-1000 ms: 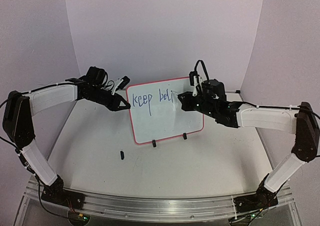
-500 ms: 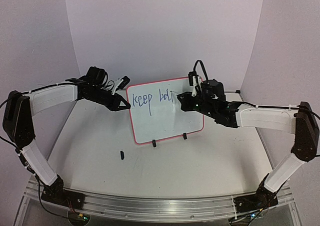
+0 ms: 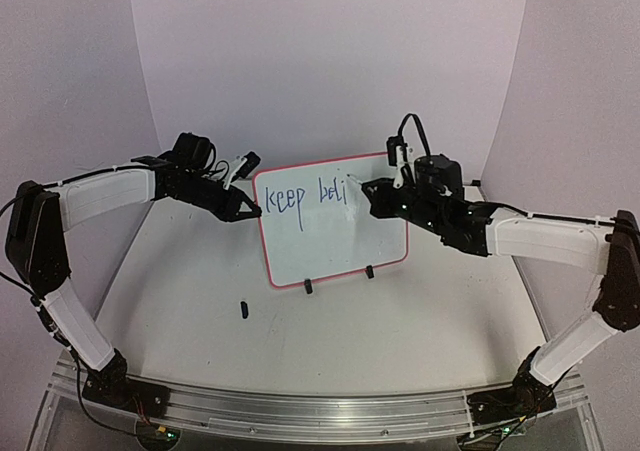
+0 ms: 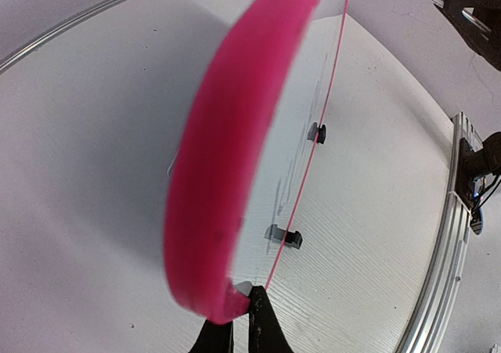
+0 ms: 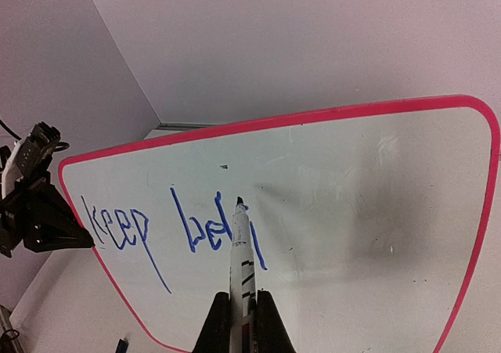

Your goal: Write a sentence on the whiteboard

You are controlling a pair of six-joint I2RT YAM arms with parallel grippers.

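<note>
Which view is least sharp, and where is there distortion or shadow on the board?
Left wrist view: the whiteboard edge, pinched by the left pincer, sits so near the lens that its red border is a thick, blurred, bowed band. Right wrist view: the sentence and the marker are sharp; a soft grey shadow lies right of the tip. Top view: even light, small readable letters.
</note>
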